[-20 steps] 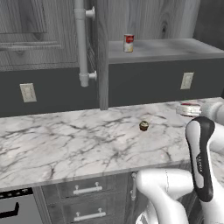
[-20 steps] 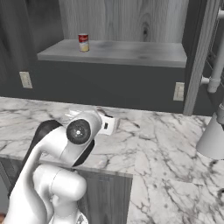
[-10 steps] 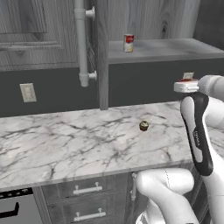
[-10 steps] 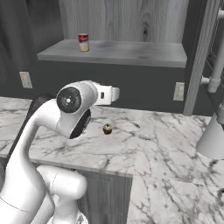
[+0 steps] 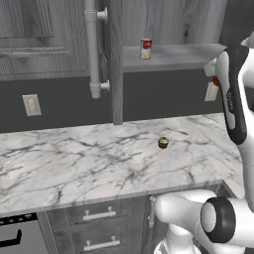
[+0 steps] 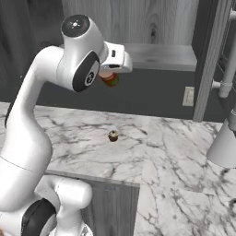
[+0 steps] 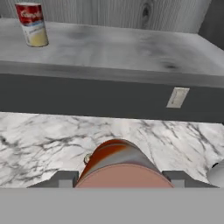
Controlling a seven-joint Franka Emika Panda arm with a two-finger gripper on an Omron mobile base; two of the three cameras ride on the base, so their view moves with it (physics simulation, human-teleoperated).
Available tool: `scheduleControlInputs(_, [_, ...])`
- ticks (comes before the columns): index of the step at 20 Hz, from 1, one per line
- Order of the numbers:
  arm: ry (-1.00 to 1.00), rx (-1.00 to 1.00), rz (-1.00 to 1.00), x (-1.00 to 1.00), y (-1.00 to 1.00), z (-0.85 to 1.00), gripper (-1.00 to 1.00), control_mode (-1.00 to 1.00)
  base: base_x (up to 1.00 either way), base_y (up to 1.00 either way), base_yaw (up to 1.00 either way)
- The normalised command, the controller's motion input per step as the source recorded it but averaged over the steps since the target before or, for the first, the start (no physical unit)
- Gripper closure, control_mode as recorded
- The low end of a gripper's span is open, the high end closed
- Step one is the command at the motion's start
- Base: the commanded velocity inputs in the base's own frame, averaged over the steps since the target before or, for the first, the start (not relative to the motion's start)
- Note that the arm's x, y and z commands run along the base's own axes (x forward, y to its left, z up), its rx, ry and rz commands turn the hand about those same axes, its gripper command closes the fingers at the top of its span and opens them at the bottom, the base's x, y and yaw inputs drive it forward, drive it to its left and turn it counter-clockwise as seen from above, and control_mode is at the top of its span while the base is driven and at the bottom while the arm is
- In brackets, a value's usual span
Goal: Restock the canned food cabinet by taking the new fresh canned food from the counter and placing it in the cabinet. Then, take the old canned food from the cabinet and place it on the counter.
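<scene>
Item: new fresh canned food (image 7: 116, 168), orange-red, clamped in the tool (image 6: 109, 76). Change: lifted from low by the tabletop (image 5: 74, 163) to shelf height, upper centre of right base view. Old canned food (image 5: 146, 49) stands on cabinet (image 5: 173, 55) shelf. Placement comes next.

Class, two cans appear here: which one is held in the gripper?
The partly orange-red can, clamped in the gripper above the counter. The red-and-white can stands alone on the cabinet shelf.

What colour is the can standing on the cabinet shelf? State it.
Red upper band over a whitish lower half: the old canned food, clearest in the hand view.
</scene>
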Motion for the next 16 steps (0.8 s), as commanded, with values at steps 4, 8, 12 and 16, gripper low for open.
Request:
scheduleControlInputs(4, [0.00,0.00,0.03,0.78,-0.06,0.00,1.00,-1.00,0.00,0.00,0.00])
scheduleControlInputs(8, [0.00,0.00,0.02,1.00,-0.02,0.00,1.00,-1.00,0.00,0.00,0.00])
scheduleControlInputs(12, [0.00,0.00,0.00,1.00,0.00,0.08,1.00,-1.00,0.00,0.00,0.00])
scheduleControlInputs(16, [0.00,0.00,0.00,1.00,0.00,0.04,1.00,-1.00,0.00,0.00,0.00])
